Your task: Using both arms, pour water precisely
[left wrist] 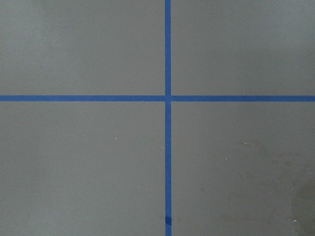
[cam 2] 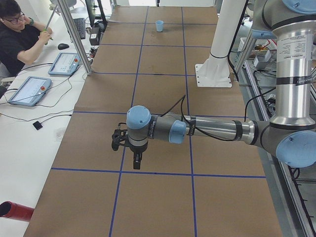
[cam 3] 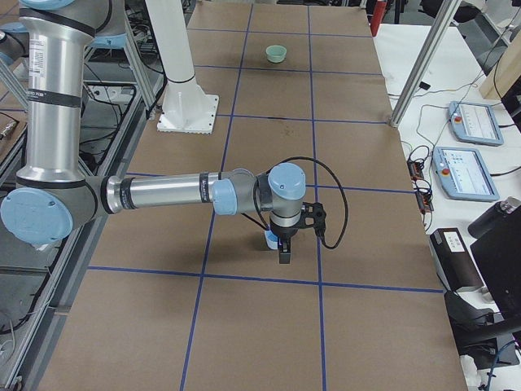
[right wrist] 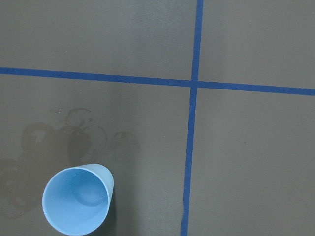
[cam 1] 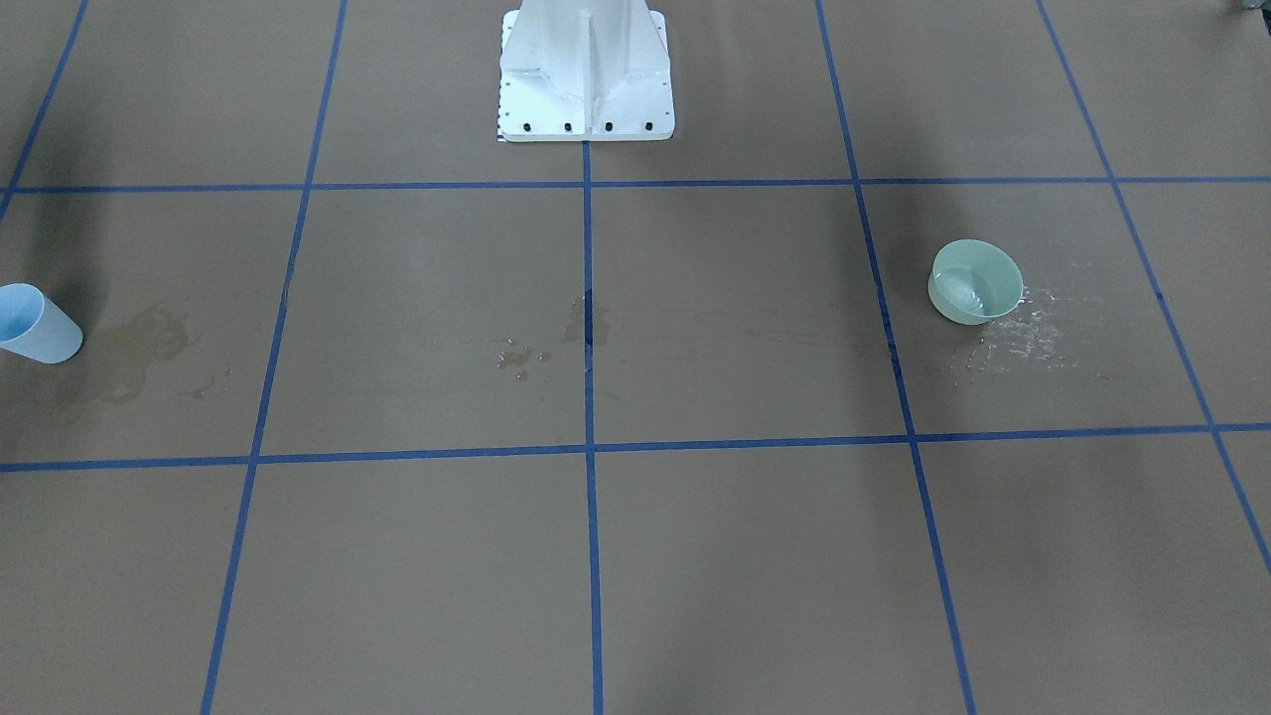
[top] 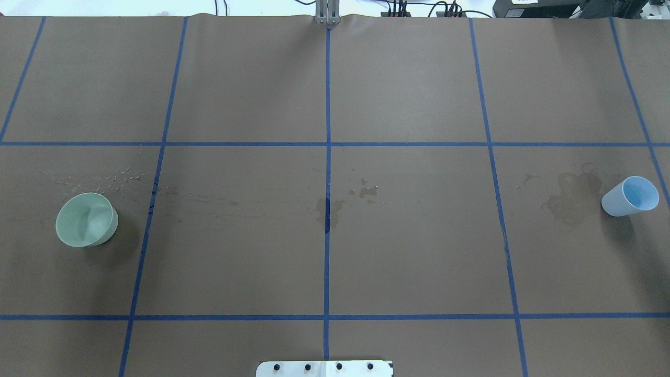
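Where the front-facing camera looks down, the worktop is matte brown paper ruled into squares by blue tape. A round, smooth, pale green bowl sits on this view's right, and the water shows only as a faint glint in its bottom. Shiny droplets scatter just beside it. A tapered pale blue cup stands at the left edge next to a dark damp stain. The white bolted pedestal is at the top.

From overhead, bowl and cup lie well apart at opposite ends of 1 row of squares.

In the exterior left view, the left arm, a silver tube with pale blue caps, reaches low over the paper. Its black left end effector points down; I cannot tell whether its fingers are parted.

In the exterior right view, the right arm holds the right end effector in front of the cup, fingers likewise unreadable.

The left wrist camera shows bare paper and 2 crossing tape lines. The right wrist camera shows the cup's round mouth beside ringed stains.
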Available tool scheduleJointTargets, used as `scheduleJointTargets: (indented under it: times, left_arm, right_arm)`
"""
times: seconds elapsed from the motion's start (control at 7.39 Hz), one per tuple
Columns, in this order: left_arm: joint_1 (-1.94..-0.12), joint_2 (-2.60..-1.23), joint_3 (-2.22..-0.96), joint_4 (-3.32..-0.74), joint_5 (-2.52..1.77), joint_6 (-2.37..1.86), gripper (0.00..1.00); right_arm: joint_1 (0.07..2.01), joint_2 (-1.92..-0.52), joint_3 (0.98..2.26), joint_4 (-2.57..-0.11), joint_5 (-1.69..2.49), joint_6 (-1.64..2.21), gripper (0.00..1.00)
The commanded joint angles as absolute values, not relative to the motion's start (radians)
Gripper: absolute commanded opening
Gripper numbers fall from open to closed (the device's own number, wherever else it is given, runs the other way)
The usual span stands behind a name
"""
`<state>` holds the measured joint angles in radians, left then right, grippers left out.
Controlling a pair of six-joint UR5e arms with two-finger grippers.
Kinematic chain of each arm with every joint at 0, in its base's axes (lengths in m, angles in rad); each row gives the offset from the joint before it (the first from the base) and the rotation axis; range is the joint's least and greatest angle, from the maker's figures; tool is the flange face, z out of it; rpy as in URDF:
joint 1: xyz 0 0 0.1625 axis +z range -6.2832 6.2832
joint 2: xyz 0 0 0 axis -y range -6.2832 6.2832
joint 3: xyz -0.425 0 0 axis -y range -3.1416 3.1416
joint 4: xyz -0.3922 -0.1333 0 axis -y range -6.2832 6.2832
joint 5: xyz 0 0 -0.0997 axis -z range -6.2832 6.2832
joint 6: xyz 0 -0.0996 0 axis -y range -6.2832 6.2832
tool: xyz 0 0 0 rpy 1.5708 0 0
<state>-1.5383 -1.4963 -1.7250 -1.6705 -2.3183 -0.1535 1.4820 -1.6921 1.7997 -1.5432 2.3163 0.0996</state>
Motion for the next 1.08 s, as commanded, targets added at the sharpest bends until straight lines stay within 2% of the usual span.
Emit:
scheduleJointTargets:
  times: [0.0,0.95]
  left_arm:
    - [-1.54,-1.503,-1.717,-1.671,-2.315,-0.153,1.0]
    - [-1.532,-1.493,-1.81,-1.709,-2.413,-0.193,1.0]
  right_arm:
    - [1.482,-1.684,1.799,-1.545,2.315,0.101,1.0]
    - [1.483,-1.677,1.804,-1.542,2.318,0.1,1.0]
